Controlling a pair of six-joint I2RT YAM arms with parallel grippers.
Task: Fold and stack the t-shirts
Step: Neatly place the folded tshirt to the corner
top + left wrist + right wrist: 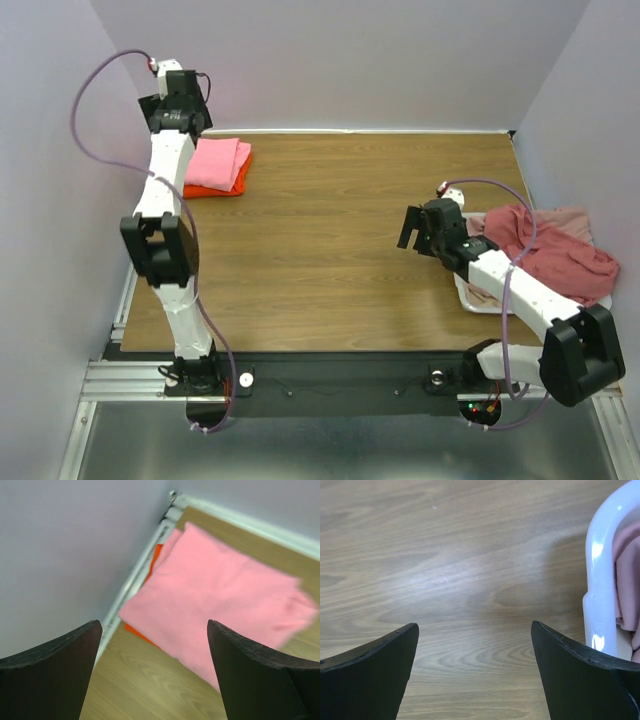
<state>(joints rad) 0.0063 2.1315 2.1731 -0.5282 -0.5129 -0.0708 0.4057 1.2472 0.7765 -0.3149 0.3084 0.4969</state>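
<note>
A folded light pink t-shirt (215,162) lies on a folded bright orange t-shirt (228,188) at the table's far left. In the left wrist view the pink shirt (225,590) covers the orange shirt (137,631) except for a thin edge. My left gripper (190,118) (154,630) is open and empty, high up by the far-left corner of this stack. A crumpled dusty rose t-shirt (550,250) and a pale pink t-shirt (575,218) lie heaped on the right. My right gripper (410,228) (475,627) is open and empty over bare wood, left of the heap.
A white plastic tray (470,298) (600,580) holds the heaped shirts at the right edge, with rose cloth (627,580) inside its rim. Lilac walls close in the table on the left, back and right. A metal rail (137,575) runs along the left edge.
</note>
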